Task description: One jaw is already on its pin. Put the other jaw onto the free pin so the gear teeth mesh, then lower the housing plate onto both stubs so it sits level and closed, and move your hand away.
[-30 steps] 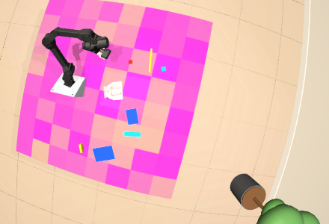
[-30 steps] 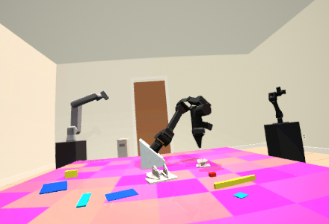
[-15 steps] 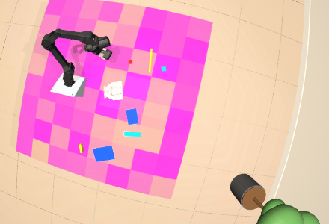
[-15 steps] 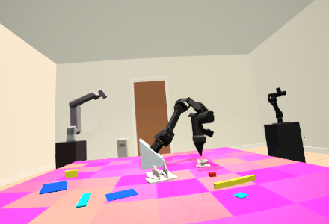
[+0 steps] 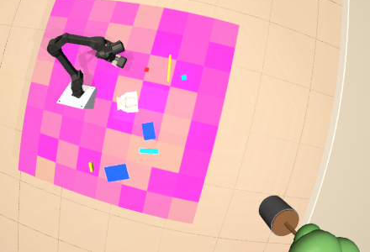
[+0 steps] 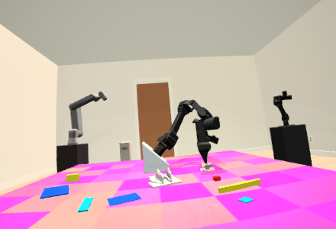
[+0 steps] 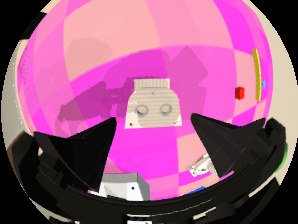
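Note:
A white housing plate (image 6: 207,169) (image 7: 153,118) with two round features and a ribbed edge block lies on the mat. My gripper (image 6: 205,162) (image 7: 154,119) is open and empty, pointing down low over this plate. In the wrist view its fingertips stand left and right of the plate, apart from it. In the top view the arm covers most of the plate. A white base assembly with the jaw parts (image 5: 127,102) (image 6: 165,179) sits in front of the arm's mount; the right finger partly hides it in the wrist view. Its jaws, pins and teeth are too small to tell apart.
A red cube (image 5: 146,70) (image 6: 217,178) (image 7: 239,93) and a long yellow bar (image 5: 169,68) (image 6: 240,185) (image 7: 257,75) lie beyond the plate. Blue tiles (image 5: 148,131) (image 5: 117,172), a cyan bar (image 5: 149,151) and a small yellow block (image 5: 91,166) lie on the assembly's other side.

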### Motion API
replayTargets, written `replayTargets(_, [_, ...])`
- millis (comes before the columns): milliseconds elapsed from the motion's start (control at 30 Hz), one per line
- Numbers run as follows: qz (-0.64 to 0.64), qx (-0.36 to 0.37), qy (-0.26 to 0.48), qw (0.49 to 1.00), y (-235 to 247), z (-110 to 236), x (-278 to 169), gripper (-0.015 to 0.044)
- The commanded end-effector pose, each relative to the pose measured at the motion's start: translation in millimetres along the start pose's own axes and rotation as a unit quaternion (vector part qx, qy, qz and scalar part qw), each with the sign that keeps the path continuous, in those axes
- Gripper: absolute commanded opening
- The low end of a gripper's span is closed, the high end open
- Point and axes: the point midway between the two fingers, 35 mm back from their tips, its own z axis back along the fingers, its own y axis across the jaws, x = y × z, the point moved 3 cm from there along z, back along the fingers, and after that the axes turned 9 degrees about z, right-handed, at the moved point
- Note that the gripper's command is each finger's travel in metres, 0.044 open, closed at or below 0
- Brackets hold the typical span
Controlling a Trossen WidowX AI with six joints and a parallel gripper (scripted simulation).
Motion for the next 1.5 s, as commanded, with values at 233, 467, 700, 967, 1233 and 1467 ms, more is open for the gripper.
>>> replayTargets(233, [-0.004, 0.000, 0.003, 1.000, 0, -10, -2, 0.0440])
replayTargets(467, [-0.004, 0.000, 0.003, 1.000, 0, -21, -2, 0.0440])
replayTargets(700, [-0.004, 0.000, 0.002, 1.000, 0, -31, -2, 0.0440])
replayTargets(967, [-0.004, 0.000, 0.002, 1.000, 0, -32, -2, 0.0440])
replayTargets(1233, [-0.004, 0.000, 0.002, 1.000, 0, -32, -2, 0.0440])
replayTargets(1467, [-0.004, 0.000, 0.002, 1.000, 0, -33, -2, 0.0440])
